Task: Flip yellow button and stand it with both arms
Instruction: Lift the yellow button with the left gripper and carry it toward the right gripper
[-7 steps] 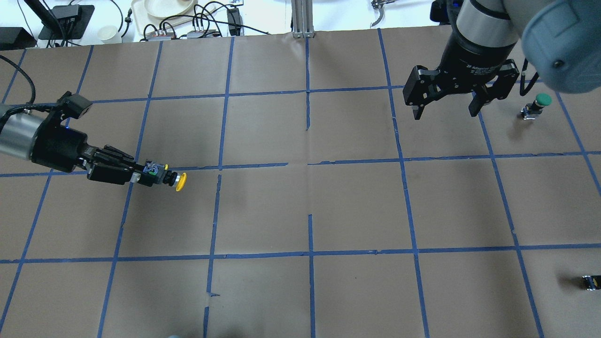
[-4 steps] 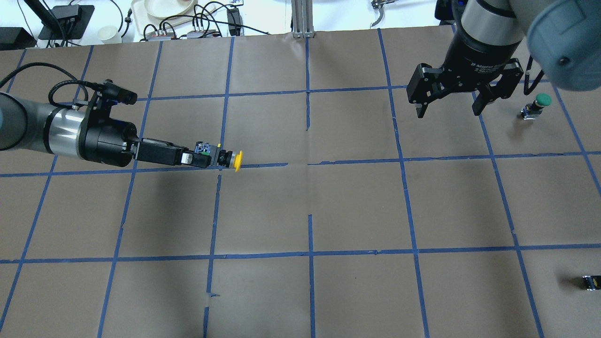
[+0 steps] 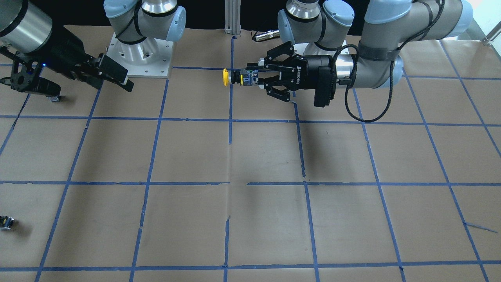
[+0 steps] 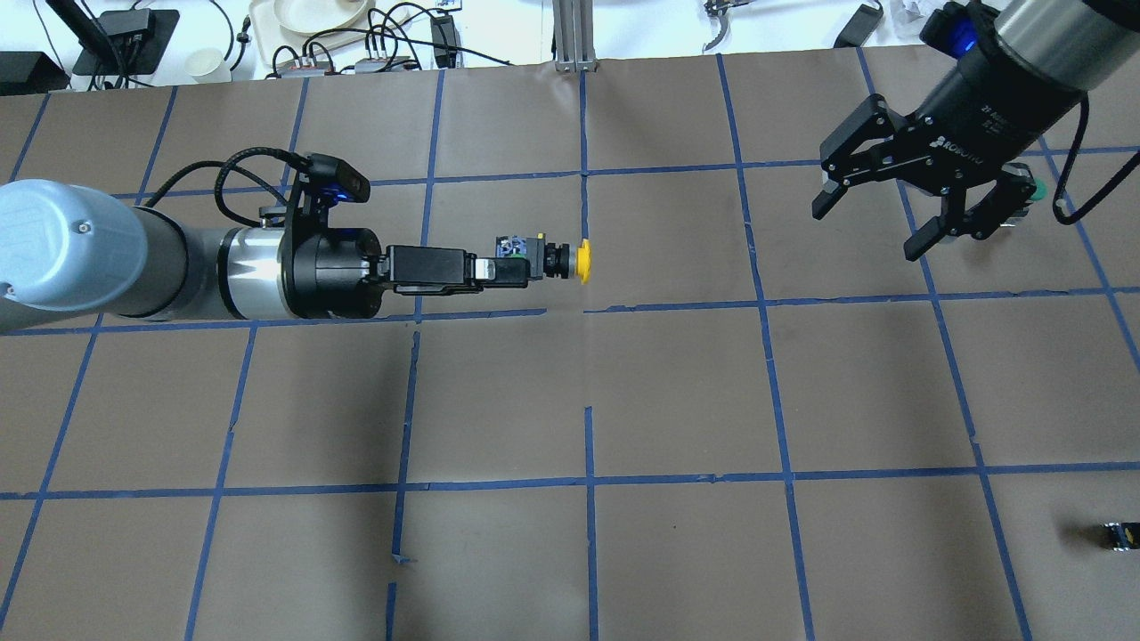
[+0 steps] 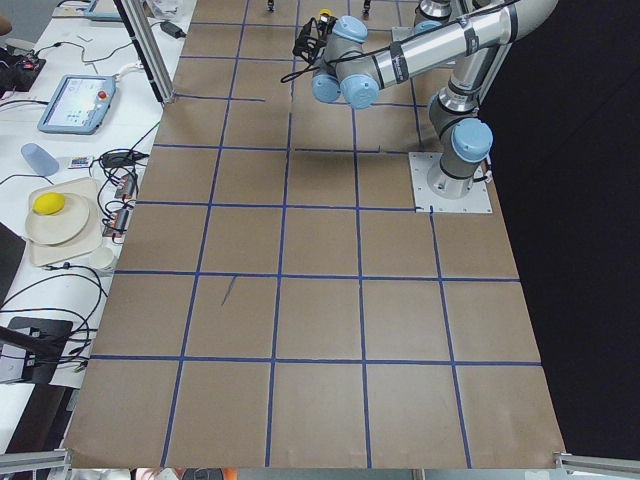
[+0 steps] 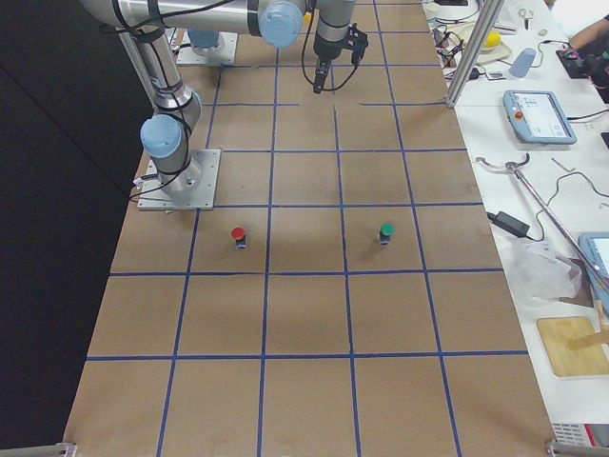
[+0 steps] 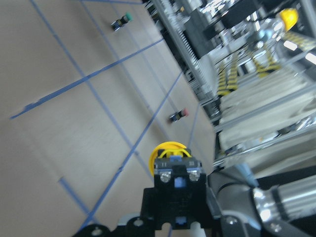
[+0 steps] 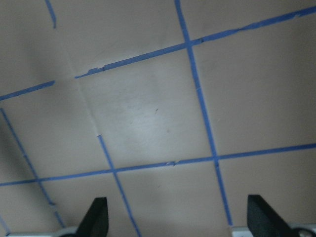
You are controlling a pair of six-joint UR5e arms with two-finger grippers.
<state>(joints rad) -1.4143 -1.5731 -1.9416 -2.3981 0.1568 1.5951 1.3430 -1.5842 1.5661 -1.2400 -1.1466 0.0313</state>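
Two-arm set-up seen with the yellow button [image 4: 545, 258] held in the air. The left gripper [image 4: 512, 263] reaches out level from the left side of the table [image 4: 677, 383], and its jaws are clenched on the black-and-grey contact-block body of the yellow button. The button lies horizontal, clear of the table, with its round yellow cap pointing right, away from the gripper and toward the other arm. In the overhead view the cap sits almost on the central blue tape line [image 4: 585, 205]. The left wrist view looks along the button from behind: the screw terminals of the block face the camera and the yellow cap shows beyond them. The right gripper [image 4: 868, 230] hangs over the far right part of the table, well apart from the yellow button. Its jaws are released and spread wide, with nothing between them; the right wrist view shows only bare table and tape between the two fingertips [image 8: 96, 217]. A green-capped button [image 6: 386, 231] stands upright on the table just beside the right gripper, partly hidden by it in the overhead view. A red-capped button [image 6: 238, 234] stands upright in the same row, nearer the robot's base. Its small black-and-yellow body shows at the near right edge of the overhead view.
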